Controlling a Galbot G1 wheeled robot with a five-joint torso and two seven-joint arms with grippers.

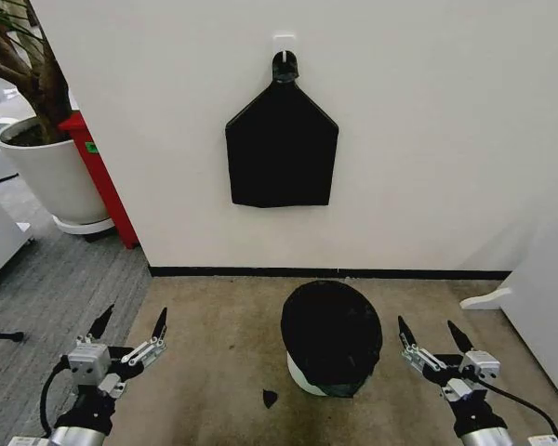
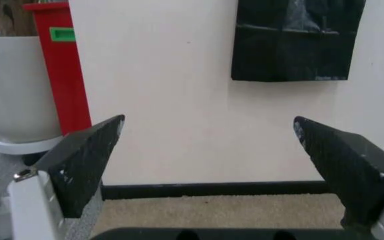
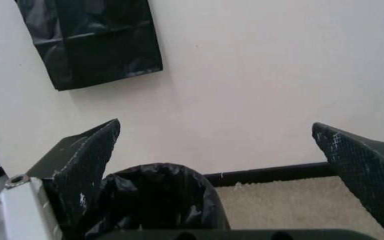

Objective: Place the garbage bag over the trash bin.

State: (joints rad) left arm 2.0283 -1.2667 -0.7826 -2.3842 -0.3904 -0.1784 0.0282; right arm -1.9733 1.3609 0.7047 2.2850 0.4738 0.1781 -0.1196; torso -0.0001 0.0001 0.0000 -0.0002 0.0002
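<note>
The garbage bag [image 1: 331,333] is a glossy black sheet draped over the top and down the sides of the trash bin [image 1: 303,379], whose white lower wall peeks out beneath it on the beige carpet by the wall. The bag's crinkled black opening [image 3: 155,202] also shows in the right wrist view. My left gripper [image 1: 128,329] hangs open to the left of the bin, apart from it, with nothing between its fingers [image 2: 85,162]. To the bin's right my right gripper [image 1: 435,338] is open too and holds nothing, fingers [image 3: 85,165] spread wide.
A flat black bundle [image 1: 281,147] hangs from a wall hook above the bin. A white plant pot [image 1: 46,172] and a red box [image 1: 100,177] stand at the left. White furniture [image 1: 539,297] sits at the right. A small black scrap [image 1: 270,398] lies on the carpet.
</note>
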